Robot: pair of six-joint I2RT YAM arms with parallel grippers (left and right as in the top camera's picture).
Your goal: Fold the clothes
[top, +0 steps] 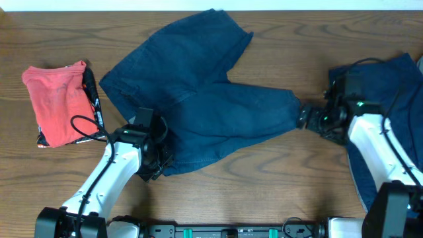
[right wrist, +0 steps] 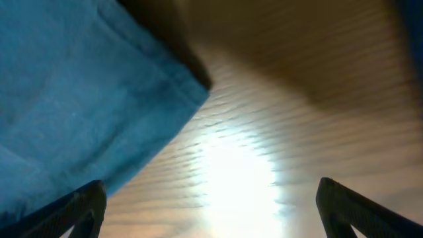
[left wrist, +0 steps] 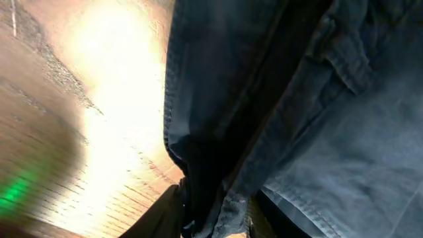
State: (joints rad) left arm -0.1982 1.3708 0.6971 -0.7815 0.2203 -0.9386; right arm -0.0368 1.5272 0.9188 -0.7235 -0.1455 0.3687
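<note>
Arms: two, white with black joints, reaching in from the near edge of the tabletop (top: 264,192); a black cable (top: 82,125) loops off the left one.
Left hand (top: 158,149): one, at the near left edge of the shorts (top: 211,112). In the left wrist view it (left wrist: 211,221) is loosening on a bunched fold of the denim, which runs down between the dark fingers (left wrist: 155,221).
Right hand (top: 305,119): one, at the tip of the shorts' right leg. In the right wrist view it (right wrist: 211,187) is released, with fingers (right wrist: 79,211) wide apart, bare wood between them, and the blue hem lying beneath the left one.
Navy garments: two.
Shorts: spread across the middle of the tabletop. One leg points to the far edge and the other stretches right to the right hand.
Second navy garment (top: 396,82): at the right edge, partly under the right arm, apart from the shorts.
Red cloth (top: 59,99): one, folded, with dark trim, at far left, close beside the shorts.
In the way: the left arm covers the shorts' near left corner, and the right arm hides part of the second garment.
</note>
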